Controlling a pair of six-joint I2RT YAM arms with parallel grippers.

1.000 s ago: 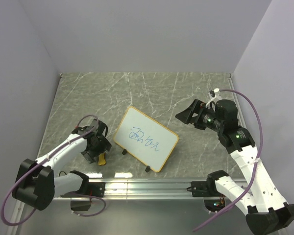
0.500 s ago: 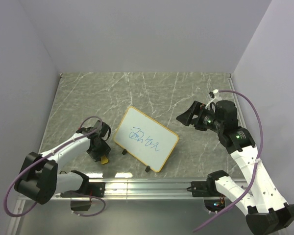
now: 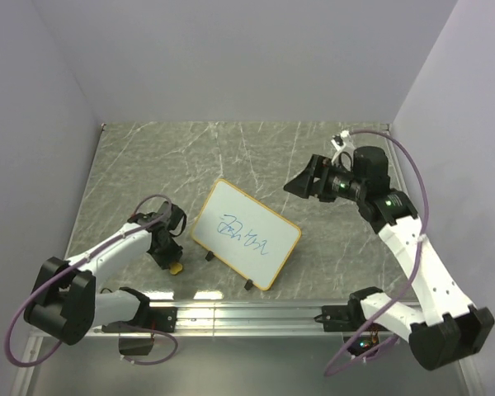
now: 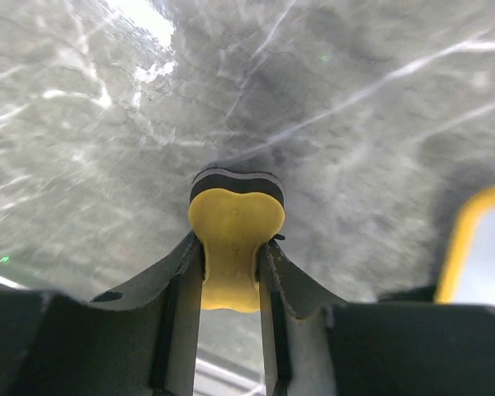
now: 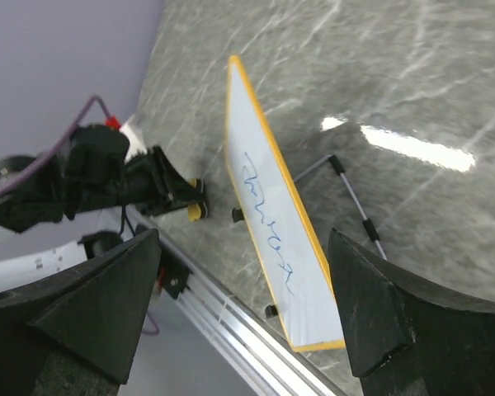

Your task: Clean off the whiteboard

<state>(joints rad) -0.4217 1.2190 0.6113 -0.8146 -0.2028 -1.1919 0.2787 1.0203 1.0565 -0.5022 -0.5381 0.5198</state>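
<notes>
- Two black feet (image 3: 209,256) propped the whiteboard (image 3: 246,235) on the bench (image 3: 148,157), between the arms, its face tilted and marked with a blue scribble (image 3: 231,224).
- Left fingers (image 4: 181,264) were clamped on a yellow eraser (image 4: 235,247), low at the bench just beside the board's left edge; whether the eraser touched the bench could not be told.
- Right fingers (image 3: 304,183) were spread wide, holding nothing, raised to the board's right and pointing toward it.
</notes>
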